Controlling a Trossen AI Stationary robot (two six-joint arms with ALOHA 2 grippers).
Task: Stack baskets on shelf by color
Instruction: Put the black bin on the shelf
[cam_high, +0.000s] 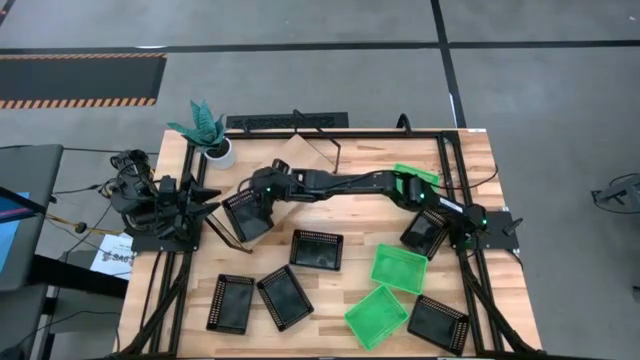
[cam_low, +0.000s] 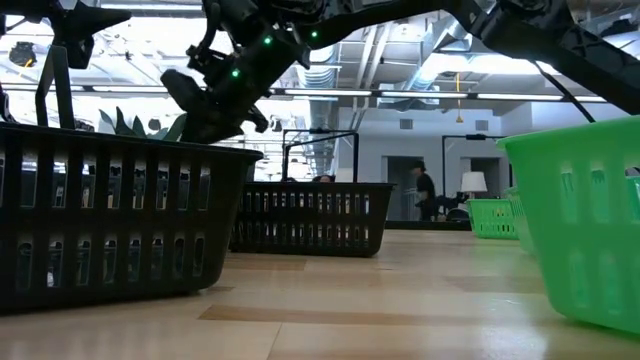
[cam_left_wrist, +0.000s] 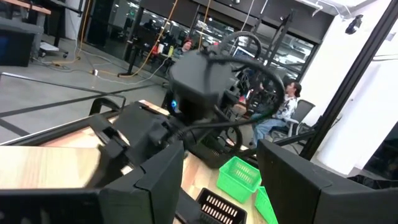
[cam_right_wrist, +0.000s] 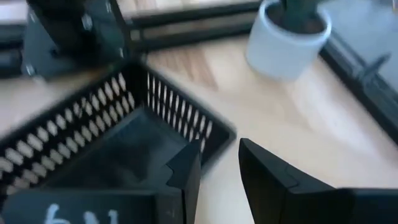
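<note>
My right arm reaches across the table. Its gripper is open, pointing down over one black basket near the left end of the light-wood shelf. One finger stands over the basket's side wall near a corner; the other is over bare wood outside it. Several more black baskets, such as, and three green ones, such as, rest flat on the table. My left gripper waits open at the table's left edge. My right gripper stands open above the black basket's side wall near its corner, coming from above. One finger overlaps that wall in the wrist view, but I cannot tell whether it touches the wall.
A potted plant in a white pot stands on the far side, close to the basket. Black frame rails run along the table's sides. In the low view a black basket and a green one stand close to the camera. People sit in the room beyond.
</note>
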